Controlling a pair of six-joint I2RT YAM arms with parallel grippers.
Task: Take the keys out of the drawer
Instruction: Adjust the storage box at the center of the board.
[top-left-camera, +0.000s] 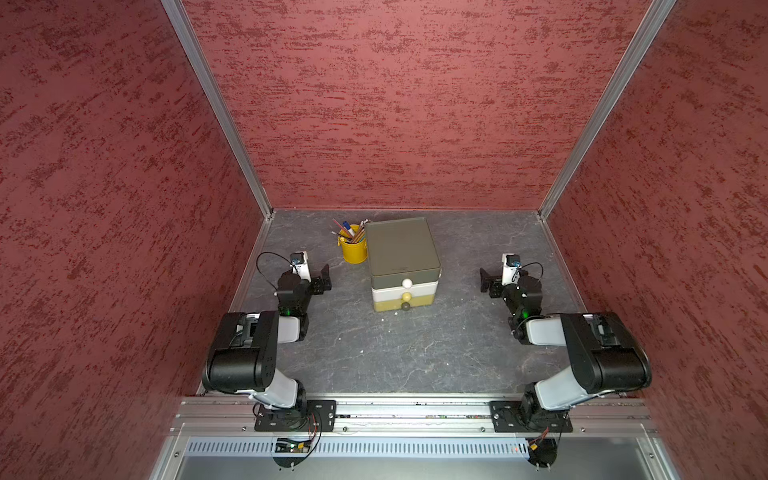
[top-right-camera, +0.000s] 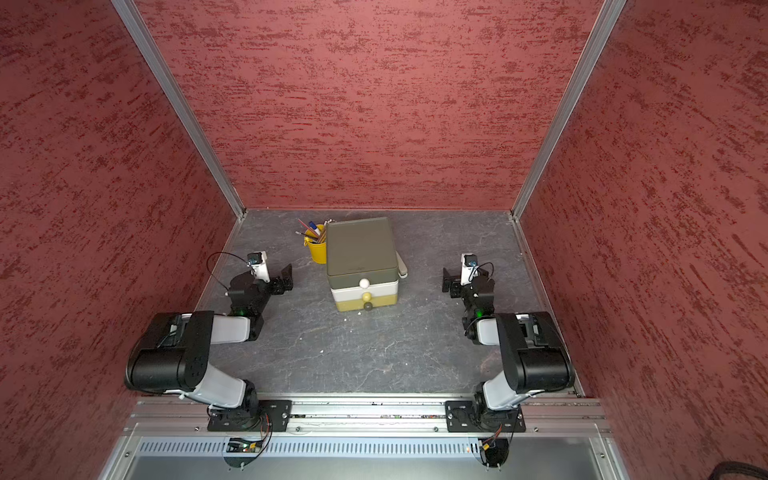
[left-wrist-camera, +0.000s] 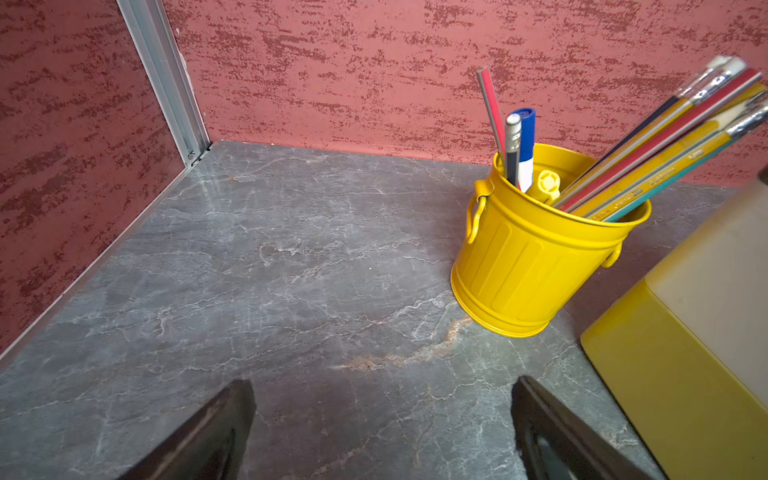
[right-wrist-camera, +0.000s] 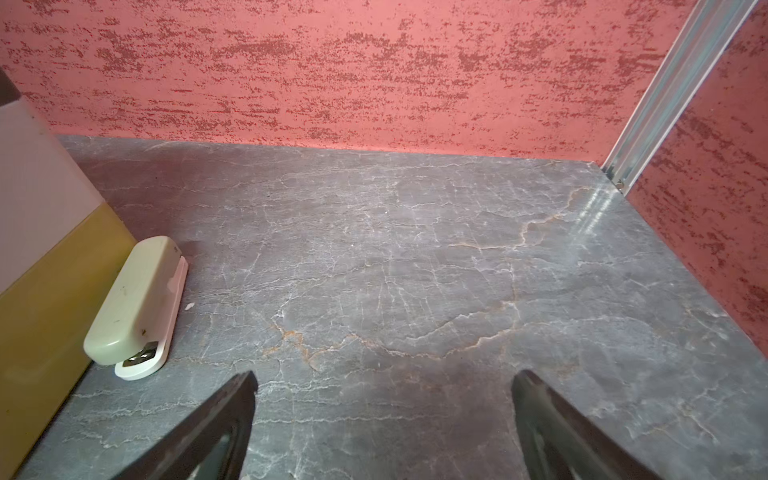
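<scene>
left wrist view shows our left gripper (left-wrist-camera: 382, 386) with its fingers spread wide over bare table (left-wrist-camera: 249, 270), gripping nothing. right wrist view shows our right gripper (right-wrist-camera: 384, 378) spread just as wide, also holding nothing. we cannot see the keys in any view. the drawer unit (top-left-camera: 403, 253) stands toward the back of the table between our two arms. its three stacked drawers are all pushed in: an olive-grey top one with a white knob (top-left-camera: 407, 283), a white middle one with a yellow knob (top-left-camera: 407, 296), and a mustard bottom one with a dark knob (top-left-camera: 405, 306). a yellow bucket (left-wrist-camera: 528, 266) of pens and pencils (left-wrist-camera: 665, 137) sits just beside the unit on our left arm's side, and a pale stapler (right-wrist-camera: 133, 303) lies just beside it on our right arm's side. the table is dark grey with marble veining. red mottled walls (top-left-camera: 415, 104) with aluminium corner posts (top-left-camera: 216, 108) close it on three sides.
</scene>
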